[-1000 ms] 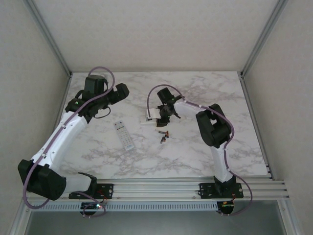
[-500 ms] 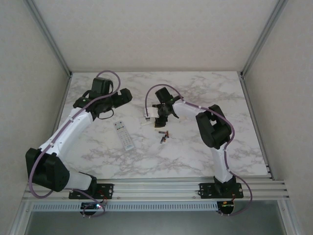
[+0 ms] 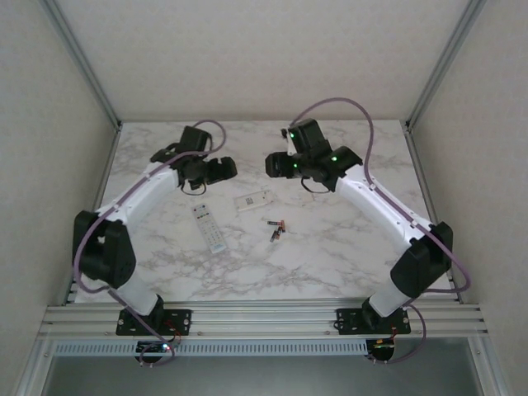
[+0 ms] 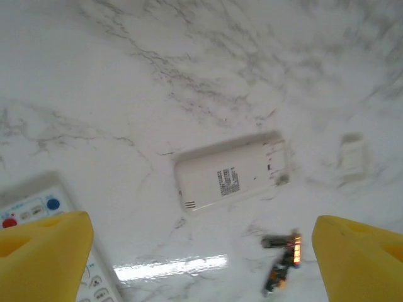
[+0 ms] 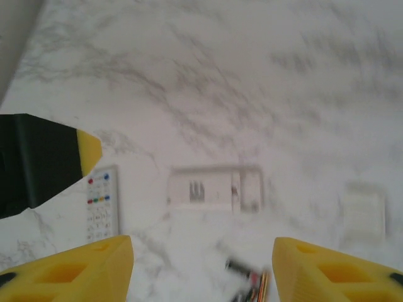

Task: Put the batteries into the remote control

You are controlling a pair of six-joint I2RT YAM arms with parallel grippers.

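Counts: 2 remotes, 2 grippers, 1 small white rectangular piece (image 4: 354, 157). The batteries (image 3: 275, 228) come to at least 2, maybe 3; they are too small and blurred to be sure.

The batteries lie loose on the marble bench (image 3: 346, 247), mid-bench. They are just near-side of the face-down remote (image 3: 254, 200), apart from it and not touching. One lies crosswise and the other sits slightly nearer, at an angle. They are dark with orange-red ends, seen in my left wrist view (image 4: 283, 241).

The face-down remote is white with its back up. It has a printed label in the middle, but the text is too small to read.

The face-up remote (image 3: 209, 227) is left of the batteries, long axis running near-far. It has red and blue buttons at its top and a coloured button row. I can read no brand.

The white piece lies just right of the face-down remote, separate from it.

My left gripper (image 4: 200, 251) is spread wide with nothing between its yellow fingers, above the bench far-left of the remotes. My right gripper (image 5: 201, 264) is also parted and empty, raised above the far middle of the bench and facing my left gripper.
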